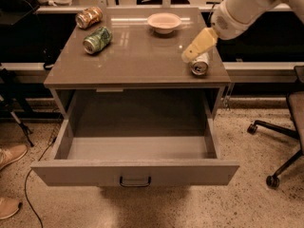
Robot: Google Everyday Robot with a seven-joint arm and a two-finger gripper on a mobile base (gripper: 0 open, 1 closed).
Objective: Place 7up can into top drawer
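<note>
The 7up can [201,65] lies on its side near the right edge of the grey cabinet top [137,61], one silver end facing me. My gripper [195,47] hangs from the white arm at the upper right, just above the can's far end and covering part of it. I cannot tell whether it touches the can. The top drawer [135,171] is pulled wide open below the top, and its grey inside is bare. Its dark handle [135,181] sits at the centre of the front panel.
A darker green can [97,39] and an orange-brown can [89,17] lie at the back left of the top. A pale bowl [164,22] stands at the back centre. An office chair base [280,132] is on the right, shoes [9,156] on the left floor.
</note>
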